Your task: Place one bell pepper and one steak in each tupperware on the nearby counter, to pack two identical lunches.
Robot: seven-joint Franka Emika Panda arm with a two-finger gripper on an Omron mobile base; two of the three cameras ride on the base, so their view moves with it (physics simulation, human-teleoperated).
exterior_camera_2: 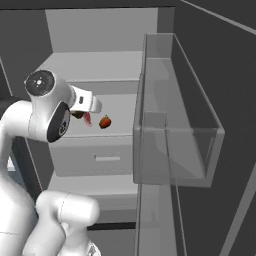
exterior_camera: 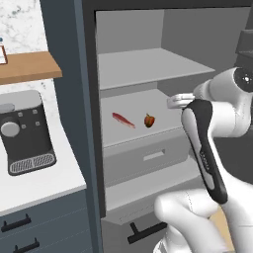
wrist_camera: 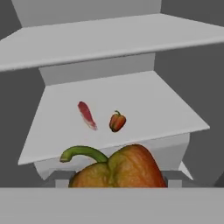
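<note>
Held bell pepper (wrist_camera: 118, 168) (hand view) fronts steak (wrist_camera: 86, 115).

Between the fingers a held bell pepper (wrist_camera: 117, 168) blocks the low part of the view. Beyond it the fridge shelf (wrist_camera: 144, 98) is mostly bare: only a steak (wrist_camera: 86, 115) and a small pepper (wrist_camera: 117, 121) lie near the middle (close together, not touching). The shelf above (wrist_camera: 109, 39) limits height.
</note>
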